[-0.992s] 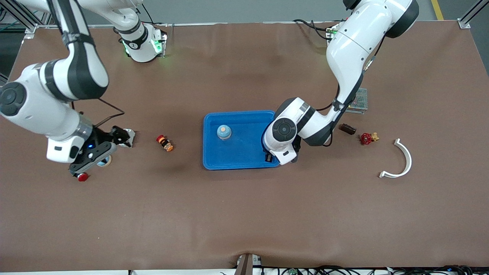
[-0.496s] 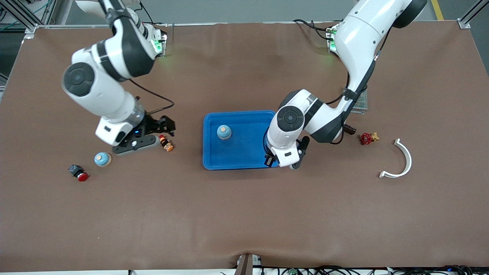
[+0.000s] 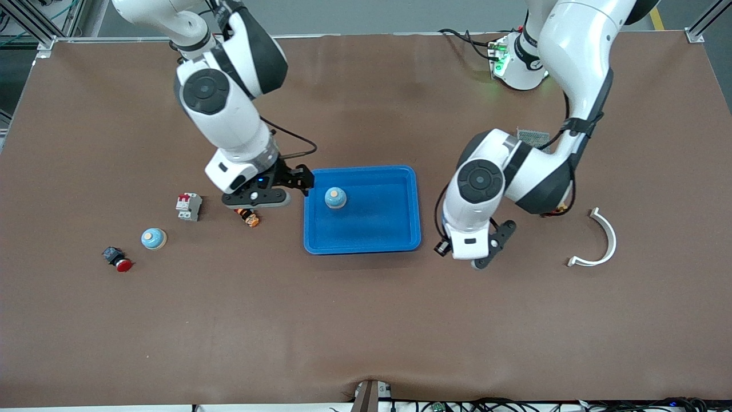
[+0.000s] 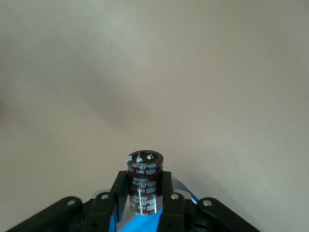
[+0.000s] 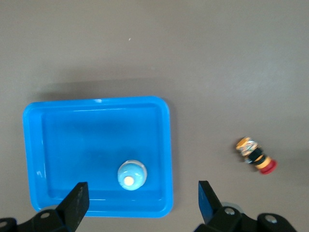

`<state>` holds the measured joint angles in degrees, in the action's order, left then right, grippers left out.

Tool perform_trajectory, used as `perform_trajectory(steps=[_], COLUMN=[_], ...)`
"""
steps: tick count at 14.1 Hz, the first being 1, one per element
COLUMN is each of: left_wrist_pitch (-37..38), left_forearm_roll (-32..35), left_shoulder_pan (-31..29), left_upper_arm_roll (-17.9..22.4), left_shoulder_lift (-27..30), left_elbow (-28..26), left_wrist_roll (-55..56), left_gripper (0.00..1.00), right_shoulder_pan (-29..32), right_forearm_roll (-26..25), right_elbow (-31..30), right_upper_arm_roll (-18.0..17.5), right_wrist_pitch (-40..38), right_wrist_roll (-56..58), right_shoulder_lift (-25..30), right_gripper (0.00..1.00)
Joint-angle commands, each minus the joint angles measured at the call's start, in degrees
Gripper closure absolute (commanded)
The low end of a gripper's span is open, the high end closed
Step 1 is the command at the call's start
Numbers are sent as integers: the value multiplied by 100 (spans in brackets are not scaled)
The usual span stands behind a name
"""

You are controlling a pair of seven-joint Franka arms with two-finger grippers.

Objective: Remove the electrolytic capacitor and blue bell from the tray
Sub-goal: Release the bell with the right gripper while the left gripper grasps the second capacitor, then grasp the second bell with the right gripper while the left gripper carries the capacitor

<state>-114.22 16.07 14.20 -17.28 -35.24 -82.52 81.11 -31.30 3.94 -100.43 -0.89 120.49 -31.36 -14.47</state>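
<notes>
Blue tray, front view: one bell inside, another bell on the table toward the right arm's end. Right gripper over the tray's edge. Left gripper over bare table beside the tray.
Left wrist view: jaws clenched on a brown capacitor.
Right wrist view: fingers spread wide, empty, above the tray holding the bell

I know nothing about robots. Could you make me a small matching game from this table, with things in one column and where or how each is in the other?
1. capacitor
2. blue tray
3. white curved piece
4. right claw

A. open and empty
B. has a bell in it
C. gripped in the left claw
D. lying on the table toward the left arm's end

Pairs: 1-C, 2-B, 3-D, 4-A
</notes>
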Motion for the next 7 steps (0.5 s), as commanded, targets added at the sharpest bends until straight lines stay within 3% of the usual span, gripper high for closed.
perform_trajectory(steps=[1, 7], left_wrist_pitch=[277, 656], left_forearm_roll=[124, 133], left_shoulder_pan=[-355, -1155], left_upper_arm_roll=[-13, -30], left_shoulder_lift=[227, 359], left_elbow=[-115, -264], left_wrist_roll=[-822, -1913], left_gripper=[100, 100], right_shoulder_pan=[-323, -728], right_forearm_roll=[-113, -113], right_elbow=[-11, -608], right_upper_arm_roll=[62, 62], right_wrist_pitch=[150, 1098], right_wrist_roll=[-572, -784], right_shoulder_lift=[-231, -477], right_gripper=[0, 0])
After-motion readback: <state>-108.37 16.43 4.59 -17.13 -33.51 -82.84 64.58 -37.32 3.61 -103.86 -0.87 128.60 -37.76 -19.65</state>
